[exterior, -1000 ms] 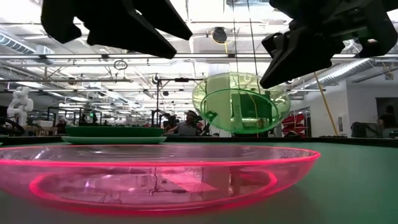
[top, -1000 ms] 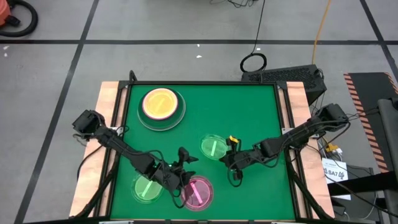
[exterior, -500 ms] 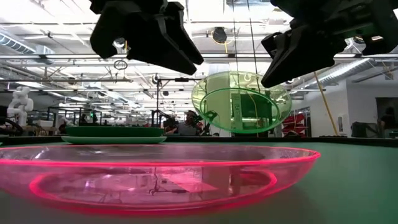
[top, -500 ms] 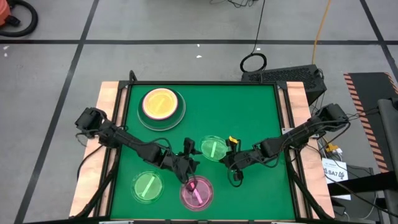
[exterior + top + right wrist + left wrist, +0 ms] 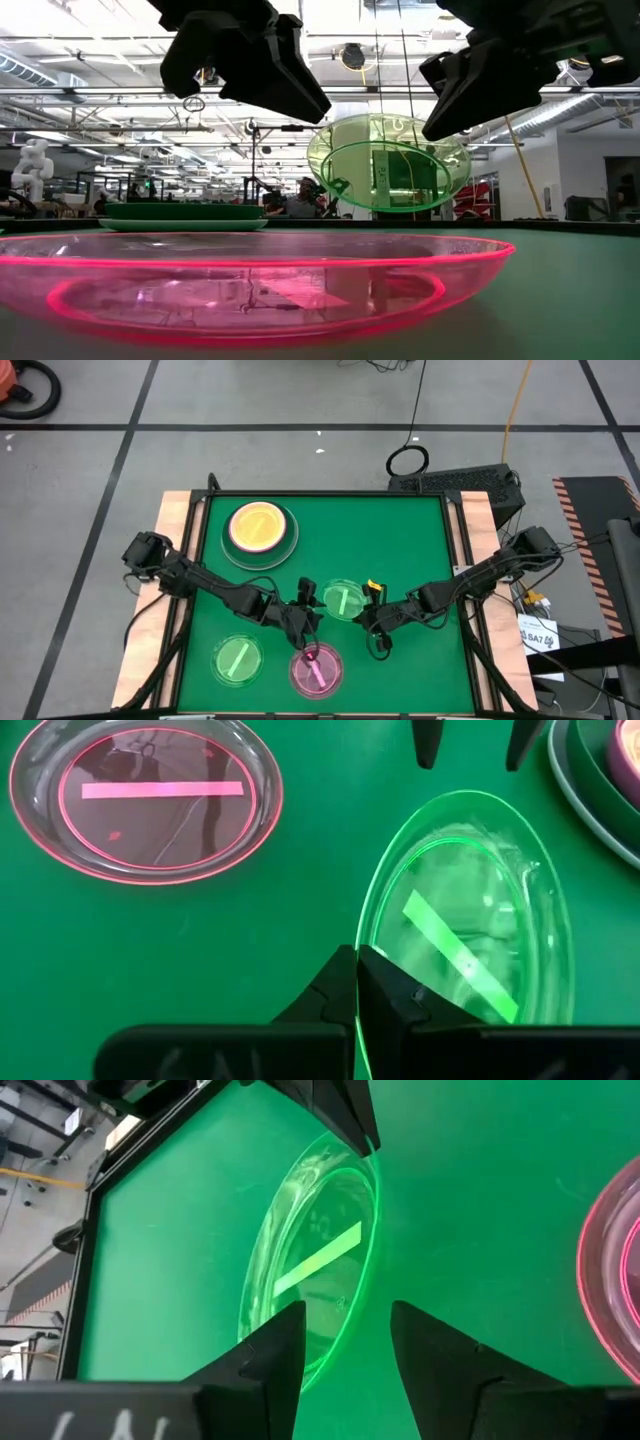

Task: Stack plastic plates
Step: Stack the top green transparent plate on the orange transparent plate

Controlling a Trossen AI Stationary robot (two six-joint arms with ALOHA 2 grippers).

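High view shows your right claw (image 5: 367, 612) pinching the green plate (image 5: 343, 598) aloft mid-tabletop (image 5: 400, 530); your left claw (image 5: 306, 603), open, faces its opposite rim, nearly touching.

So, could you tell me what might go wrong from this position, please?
The right gripper pinches only the rim of the raised green plate, so it could slip or tilt. The open left gripper is right at that plate's opposite edge and might knock it loose, perhaps onto the pink plate.

Pink plate (image 5: 612, 1275) cut off at edge
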